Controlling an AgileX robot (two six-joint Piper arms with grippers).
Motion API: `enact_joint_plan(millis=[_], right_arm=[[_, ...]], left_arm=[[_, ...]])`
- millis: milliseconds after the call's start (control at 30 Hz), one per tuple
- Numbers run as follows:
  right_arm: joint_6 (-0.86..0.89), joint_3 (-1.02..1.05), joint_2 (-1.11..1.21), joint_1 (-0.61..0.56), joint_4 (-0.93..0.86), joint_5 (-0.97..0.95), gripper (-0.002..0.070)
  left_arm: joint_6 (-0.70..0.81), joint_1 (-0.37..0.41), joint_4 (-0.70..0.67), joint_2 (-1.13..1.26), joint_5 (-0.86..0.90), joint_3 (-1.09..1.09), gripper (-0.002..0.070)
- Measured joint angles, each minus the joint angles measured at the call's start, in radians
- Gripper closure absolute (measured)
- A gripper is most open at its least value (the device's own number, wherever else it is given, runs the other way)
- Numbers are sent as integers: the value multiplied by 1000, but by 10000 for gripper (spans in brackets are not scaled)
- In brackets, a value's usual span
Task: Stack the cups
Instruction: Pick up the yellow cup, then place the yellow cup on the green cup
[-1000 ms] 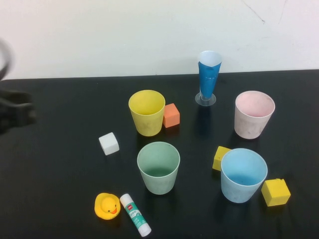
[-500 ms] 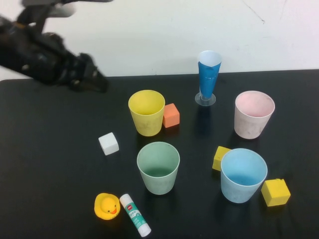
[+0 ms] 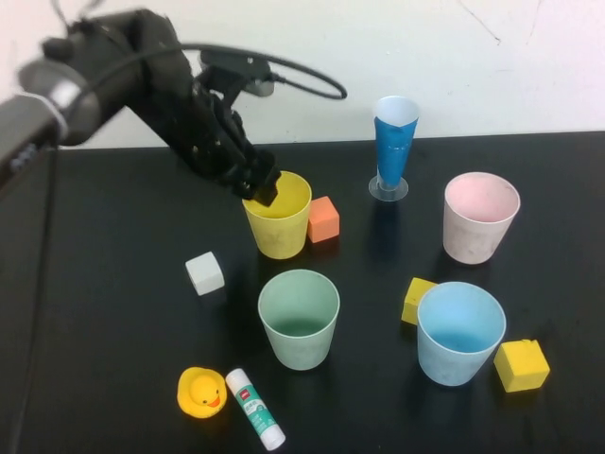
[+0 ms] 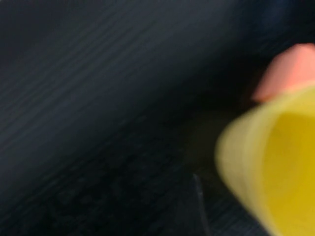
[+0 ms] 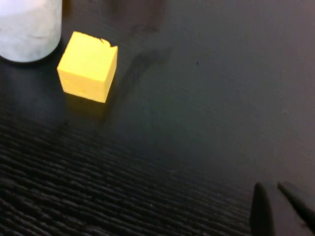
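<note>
Four cups stand apart and upright on the black table: yellow, pale green, light blue and pale pink. My left gripper hangs at the yellow cup's left rim. In the left wrist view one dark finger stands outside the yellow cup's wall, and the gripper is open and holds nothing. My right gripper is shut and empty, well above bare table near a yellow cube and the light blue cup's base. It is out of the high view.
An orange cube touches the yellow cup's right side. A tall dark-blue cone cup stands at the back. A white cube, a rubber duck, a glue stick and two yellow cubes lie around the cups.
My left arm has swung in from the far left edge and come down at the yellow cup's rim. The cups and the other objects have not moved.
</note>
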Motion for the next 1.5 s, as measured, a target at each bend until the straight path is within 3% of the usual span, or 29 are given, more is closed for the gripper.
enact_joint_plan(millis=[100,167,367,467,800,967,1233,1500], right_arm=[[0,0,0,0,0,0,678],[0,0,0,0,0,0,678],[-7,0,0,0,0,-2,678],[-7,0,0,0,0,-4,678],[-8,0,0,0,13,-4,678],[-15,0,0,0,32,-10,678],[-15,0,0,0,40,-12,678],[-23,0,0,0,58,-12,678]], left_arm=[[-53,-4,48,57,-14,-24,161],[-63,-4,57,81,-17,-24,202],[-65,-4,64,102,-4,-33,573],[-81,-4,64,102,18,-60,643],[-114,-11,44,-12,267,-301,657],[-136,-83,58,-160,284,-298,657],[-159,-285,178,-418,289,3,657],[-191,-304,213,-501,84,349,657]])
